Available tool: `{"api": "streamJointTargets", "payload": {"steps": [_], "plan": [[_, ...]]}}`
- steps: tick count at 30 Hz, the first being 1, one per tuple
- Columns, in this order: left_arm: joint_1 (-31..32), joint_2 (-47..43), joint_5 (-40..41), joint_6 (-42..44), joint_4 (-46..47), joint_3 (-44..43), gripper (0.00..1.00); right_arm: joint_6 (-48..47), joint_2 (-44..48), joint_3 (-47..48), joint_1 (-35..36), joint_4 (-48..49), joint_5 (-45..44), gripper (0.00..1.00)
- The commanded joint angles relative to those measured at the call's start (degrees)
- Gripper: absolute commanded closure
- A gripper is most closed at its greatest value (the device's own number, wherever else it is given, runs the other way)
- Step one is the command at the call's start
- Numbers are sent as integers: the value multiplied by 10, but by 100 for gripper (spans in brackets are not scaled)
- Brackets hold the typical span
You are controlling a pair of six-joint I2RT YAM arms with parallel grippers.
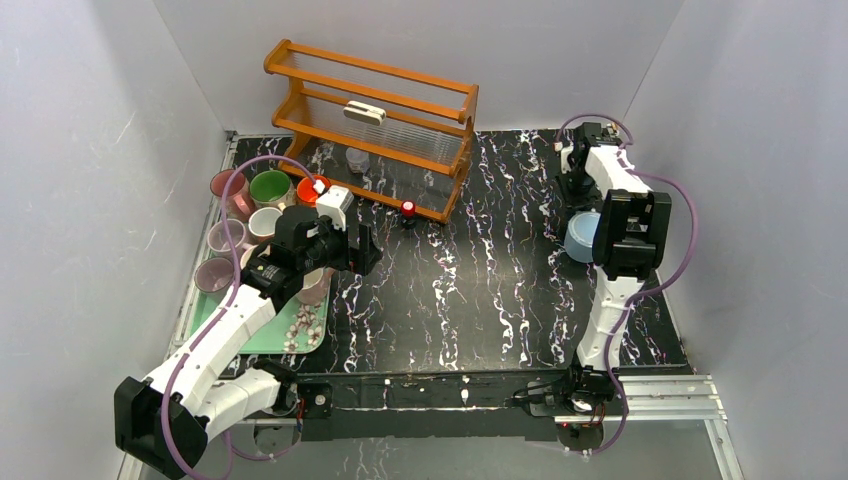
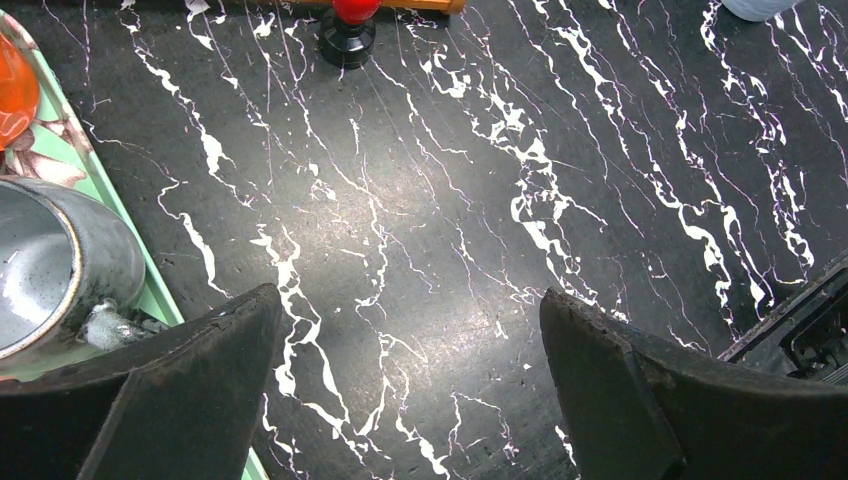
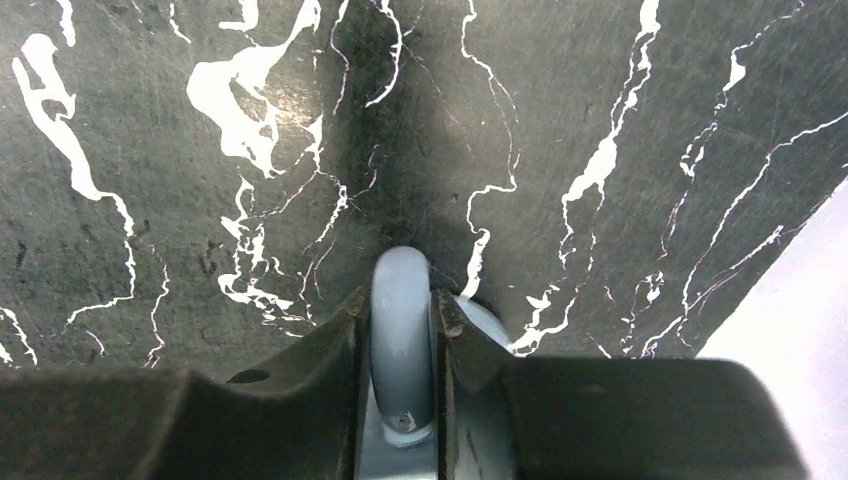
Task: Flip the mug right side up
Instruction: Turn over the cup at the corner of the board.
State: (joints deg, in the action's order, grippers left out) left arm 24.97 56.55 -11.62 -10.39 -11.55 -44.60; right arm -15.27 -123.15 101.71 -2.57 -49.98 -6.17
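Part of the pale blue glossy mug (image 1: 580, 238) is hidden. In the top view, right of centre, more than half of it shows beside the right arm's black wrist block, and I cannot tell which way up it stands. The right wrist view shows just its smooth rounded handle (image 3: 402, 340), bottom centre, rising as a thin loop with a sliver of the body behind. The right gripper (image 3: 402, 305) is clenched on that handle, with one dark finger (image 3: 330, 350) pressed against each side.

The left gripper (image 2: 408, 298) is released. Its two matte black wedge-shaped fingers (image 2: 200, 390) stand far apart at the lower corners of the left wrist view, above bare black tabletop with white marble veining (image 2: 420, 200), scuffed and faintly shiny.

At that view's left edge sit a glazed grey ceramic mug (image 2: 60, 270), cut off by the frame, and a corner of an orange opaque mug (image 2: 15, 90) — both on a mint green tray (image 2: 110, 200). A red-knobbed black peg (image 2: 347, 25) is clipped at the top edge.

In the top view a slatted orange-brown wooden rack (image 1: 380, 110) stands at upper centre.
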Motion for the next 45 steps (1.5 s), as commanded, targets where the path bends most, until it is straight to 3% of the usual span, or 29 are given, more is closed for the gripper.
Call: {"api": "streamJointTargets", "payload": {"steps": [1,5,8,18,32,37,45], "plan": [[3,-9,7,9,2,0,2,-11,21,-3,1,-13,13,76],[3,-9,6,8,1,1,2,-15,46,-16,9,-1,31,92],[3,-10,6,8,1,1,2,-14,61,-20,17,0,44,99],[3,-10,5,6,2,3,4,-10,132,-44,104,11,121,99],[3,12,-23,-7,15,0,9,25,324,-224,170,135,247,99],[3,20,-56,-19,32,5,13,39,406,-317,188,230,331,99],[3,46,-182,-92,98,16,24,62,507,-410,208,331,455,99]]}}
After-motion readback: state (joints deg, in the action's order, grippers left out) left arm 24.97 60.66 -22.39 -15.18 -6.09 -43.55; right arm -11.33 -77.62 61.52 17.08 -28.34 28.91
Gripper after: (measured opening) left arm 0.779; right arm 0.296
